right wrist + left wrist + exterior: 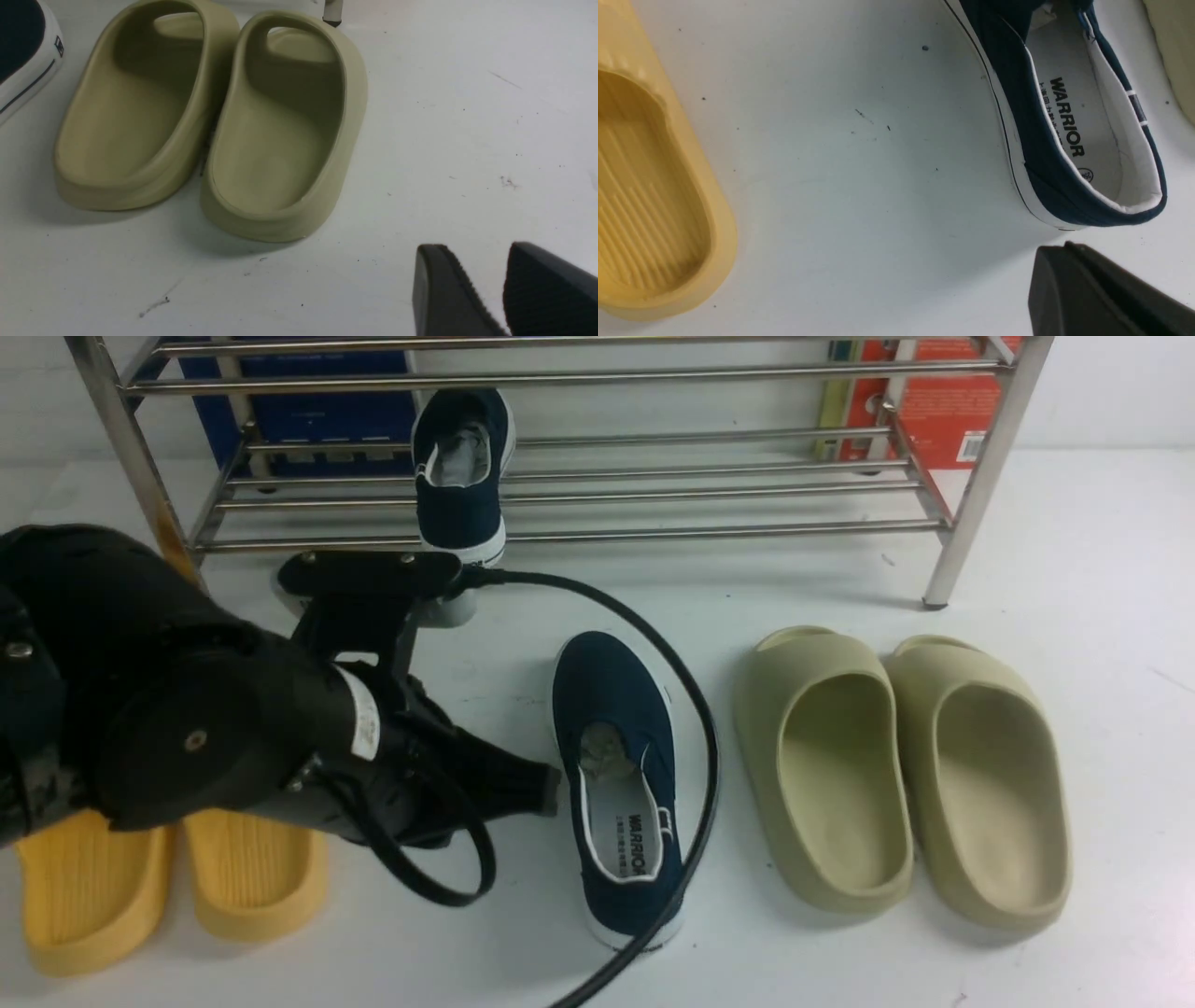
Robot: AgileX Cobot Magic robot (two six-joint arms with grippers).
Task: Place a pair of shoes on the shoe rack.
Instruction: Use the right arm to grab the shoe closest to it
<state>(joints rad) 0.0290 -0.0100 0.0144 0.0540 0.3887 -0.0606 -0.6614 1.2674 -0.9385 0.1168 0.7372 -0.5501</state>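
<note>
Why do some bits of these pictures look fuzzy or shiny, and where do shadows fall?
Front view: the rack has bright glints along its metal bars; a soft shadow lies beside the olive slides. Left wrist view: "WARRIOR" in the shoe reads crisply, with a faint shadow beside the shoe. Right wrist view: the fingers look soft, out of focus.

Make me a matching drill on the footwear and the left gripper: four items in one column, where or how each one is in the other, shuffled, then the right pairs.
1. left gripper
2. yellow slides
3. navy sneaker on the rack
4. olive-beige foam slides

A. resting on the lower tier's bars
B. shut, holding nothing
C. right of the navy sneaker on the table
D. partly hidden behind the left arm in the front view

Pairs: 1-B, 2-D, 3-A, 4-C
</note>
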